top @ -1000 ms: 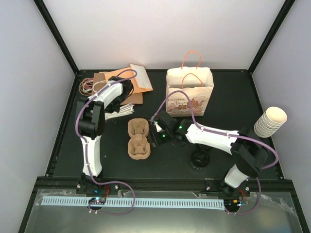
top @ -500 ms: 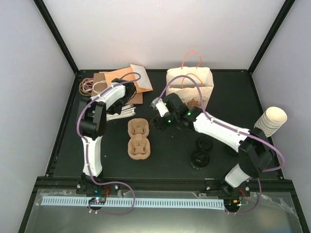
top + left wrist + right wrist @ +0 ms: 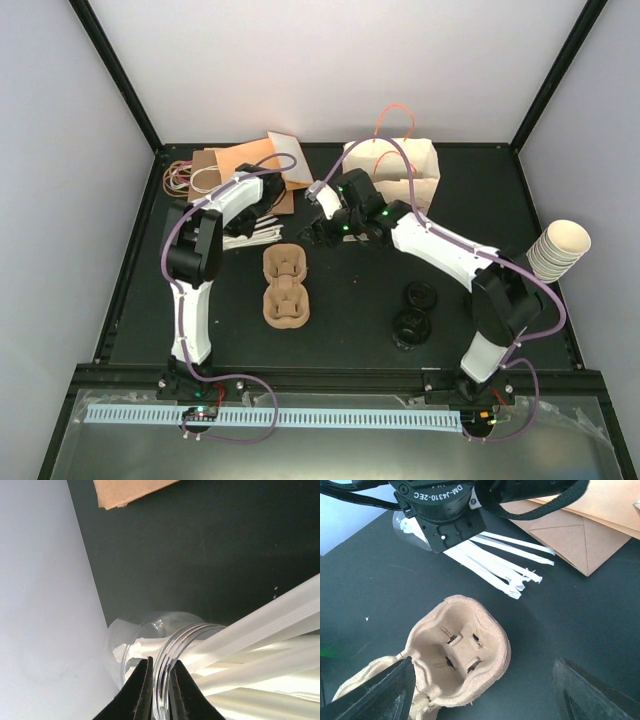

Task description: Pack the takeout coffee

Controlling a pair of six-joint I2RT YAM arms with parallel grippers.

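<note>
the left gripper (image 3: 161, 661) is out by the far left corner of the dark table (image 3: 350, 325), its two fingers clamped on the rim of a clear round plastic jar (image 3: 172, 635), one finger inside the wall and one outside. the jar lies tipped on its side, and long white paper-wrapped straws (image 3: 260, 645) spill from its mouth onto the table, fanning toward the middle. just beyond them, against the far edge, lie flat brown paper envelopes (image 3: 235, 160). the right gripper (image 3: 482, 661) hangs over the middle of the table with its fingers spread wide and nothing between them; right below it sits a tan moulded-pulp cup carrier (image 3: 285, 285), its sockets bare, near the straw tips but not touching them. a tan printed paper bag with orange handles (image 3: 425, 175) stands upright at the far edge, behind the right arm. two round black lids (image 3: 420, 295) lie toward the near right part of the table, close to each other, and a tall stack of nested cream paper cups (image 3: 555, 250) leans at the right edge. the takeout coffee cup cannot be picked out in any view, so i cannot tell where it sits; whether a cup stands under either black lid is not visible from above.
</note>
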